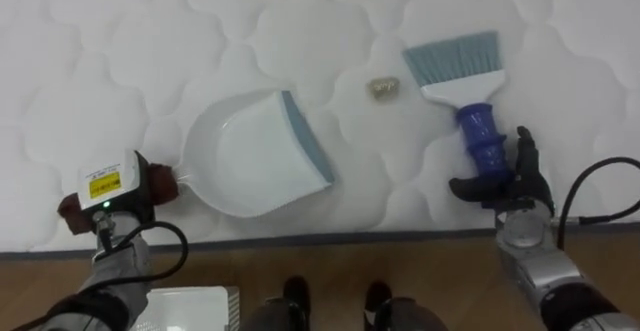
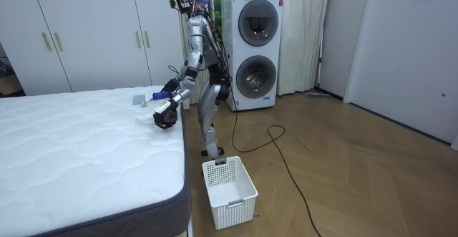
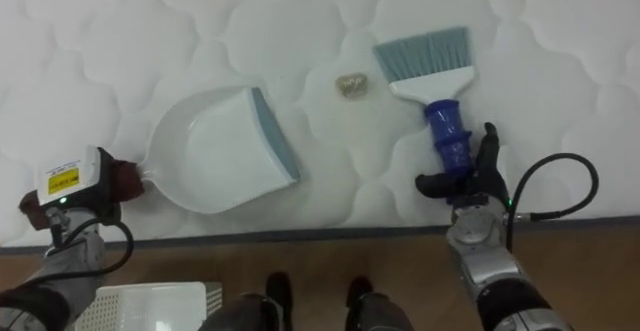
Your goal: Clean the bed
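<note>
On the white quilted mattress (image 1: 100, 51), brush (image 1: 466, 93) handle-first toward the right hand (image 1: 512, 181), fingers spread beside the handle's end, unclamped. Crumb (image 1: 384, 89) between bristles and dustpan (image 1: 250, 156). Left hand (image 1: 145, 189) at dustpan's rear, shut on the handle.

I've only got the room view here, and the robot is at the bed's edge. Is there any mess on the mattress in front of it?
Observer: One small crumpled beige scrap lies on the mattress, between the dustpan and the hand brush.
Operator: Has the right robot hand gripped the brush?
Observer: No. The right robot hand lies at the end of the blue handle, fingers straight.
Operator: Which way does the dustpan face?
Observer: Its grey-blue lip faces right, toward the scrap and brush, away from the left robot hand.
</note>
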Controlling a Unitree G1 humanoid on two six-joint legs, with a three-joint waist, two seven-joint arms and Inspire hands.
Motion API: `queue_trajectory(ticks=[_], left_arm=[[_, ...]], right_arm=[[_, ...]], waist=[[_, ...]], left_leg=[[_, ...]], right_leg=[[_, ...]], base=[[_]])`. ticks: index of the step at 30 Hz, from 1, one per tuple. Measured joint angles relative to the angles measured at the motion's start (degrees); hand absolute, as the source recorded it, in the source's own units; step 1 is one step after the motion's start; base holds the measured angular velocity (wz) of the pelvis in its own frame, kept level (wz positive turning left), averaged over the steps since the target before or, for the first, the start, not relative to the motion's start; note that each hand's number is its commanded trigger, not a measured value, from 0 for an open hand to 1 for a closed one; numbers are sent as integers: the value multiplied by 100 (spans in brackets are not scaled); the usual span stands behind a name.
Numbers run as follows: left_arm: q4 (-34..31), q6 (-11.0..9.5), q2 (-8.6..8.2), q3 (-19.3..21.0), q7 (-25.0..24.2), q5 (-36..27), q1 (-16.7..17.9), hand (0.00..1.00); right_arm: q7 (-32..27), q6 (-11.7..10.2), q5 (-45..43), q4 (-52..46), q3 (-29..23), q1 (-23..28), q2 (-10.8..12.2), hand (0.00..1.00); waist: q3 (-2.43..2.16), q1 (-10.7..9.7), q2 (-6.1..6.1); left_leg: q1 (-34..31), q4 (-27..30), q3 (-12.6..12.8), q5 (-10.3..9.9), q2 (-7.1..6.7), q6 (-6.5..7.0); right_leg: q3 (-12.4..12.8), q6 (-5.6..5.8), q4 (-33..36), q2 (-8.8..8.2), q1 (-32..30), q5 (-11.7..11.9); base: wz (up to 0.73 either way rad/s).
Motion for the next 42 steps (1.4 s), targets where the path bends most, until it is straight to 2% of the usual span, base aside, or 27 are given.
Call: queue_trajectory(ticks=[5, 8, 9, 10, 11, 14, 19, 21, 24, 28, 34, 42], left_arm=[[9, 8, 12, -2, 5, 76, -123, 100], [11, 99, 12, -6, 7, 192, -187, 100], [11, 134, 12, -31, 7, 226, -219, 100], [11, 183, 12, -112, 7, 235, -256, 100], [10, 187, 11, -116, 7, 253, -259, 100], [10, 230, 12, -115, 7, 274, -259, 100], [6, 244, 12, -117, 7, 273, -271, 100], [6, 244, 12, -127, 7, 271, -272, 100], [6, 244, 13, -131, 7, 272, -278, 100], [2, 264, 23, -172, 7, 269, -283, 100], [-22, 334, 75, -263, 8, 273, -295, 100], [-37, 374, 87, -321, 14, 279, -304, 100]], right_arm=[[22, 34, 88, 507, -5, -294, 0, 0], [22, 126, 95, 766, -8, -497, -5, 0], [30, 170, 95, 814, -9, -535, -20, 20], [40, 205, 95, 845, -9, -550, -45, 72], [43, 216, 93, 851, -17, -555, -56, 100], [35, 269, 62, 851, -59, -567, -111, 100], [-48, 361, -30, 979, -60, -713, -509, 100], [-88, 424, -30, 1044, -56, -761, -570, 100], [-213, 467, -30, 1073, -57, -776, -589, 100], [-195, 640, -44, 1124, -31, -764, -600, 100], [-158, 787, -45, 1128, -1, -764, -601, 100], [-150, 847, -51, 1266, -3, -756, -602, 100]], waist=[[5, -2, 3], [16, 42, 17], [23, 70, 21], [27, 101, 18], [31, 108, 23], [46, 140, 15], [52, 227, -9], [56, 244, -15], [63, 257, -37], [75, 256, -79], [60, 251, -129], [59, 249, -139]], left_leg=[[-121, 158, -117, -20, -10, 19], [-144, 222, -122, -50, -18, 40], [-155, 275, -121, -65, -24, 50], [-161, 317, -120, -72, -45, 57], [-167, 346, -120, -80, -49, 67], [-198, 404, -111, -96, -66, 81], [-286, 485, -84, -112, -63, 95], [-288, 480, -74, -115, -62, 90], [-288, 474, -76, -127, -53, 68], [-289, 487, -85, -143, -46, 42], [-293, 486, -89, -149, -51, 37], [-287, 488, -94, -149, -51, 38]], right_leg=[[-121, 14, 107, -22, -9, -14], [-148, 17, 183, -31, -25, -31], [-149, 21, 218, -61, -33, -62], [-156, 24, 281, -105, -43, -98], [-153, 31, 311, -112, -45, -112], [-149, 39, 388, -119, -88, -130], [-113, 39, 488, -138, -195, -137], [-97, 30, 502, -161, -212, -146], [-91, 11, 505, -155, -218, -170], [-77, 12, 500, -129, -219, -190], [-68, 18, 484, -107, -219, -197], [-66, 18, 497, -105, -210, -197]], base=[[13], [1], [0], [5], [0], [0], [0], [-2], [0], [0], [0], [0]])
